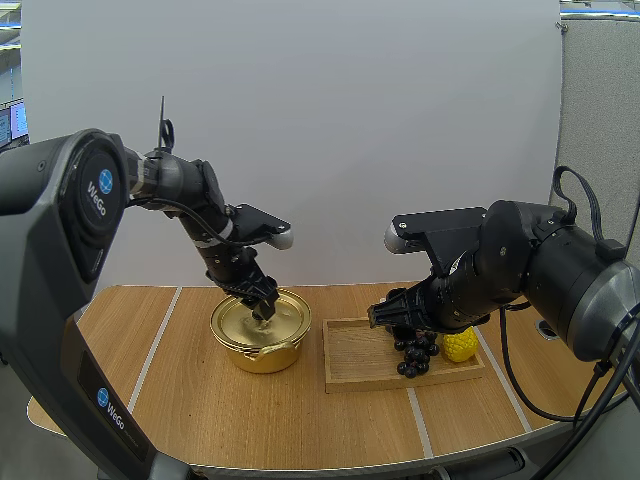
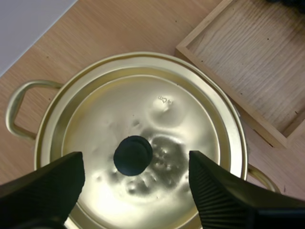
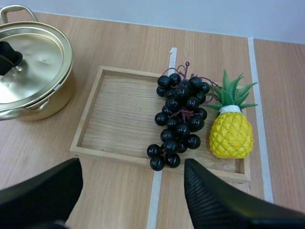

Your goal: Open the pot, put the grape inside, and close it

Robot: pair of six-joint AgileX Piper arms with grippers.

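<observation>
Left of centre in the high view the pot (image 1: 262, 342) is seen lidded; the left jaws are spread either side of the knob (image 2: 133, 155) of the lid (image 2: 143, 102), seemingly not yet touching it. The grapes (image 3: 180, 119) lie in the tray (image 3: 114, 119) beside a pineapple (image 3: 231, 136), below the spread right jaws. Were the jaws closed too high, the knob could be missed or the lid tipped.

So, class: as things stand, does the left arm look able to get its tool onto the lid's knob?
Probably yes. The left tool is open just above the lid, straddling the black knob, and nothing lies between them, so a short descent should let it close on the knob.
</observation>
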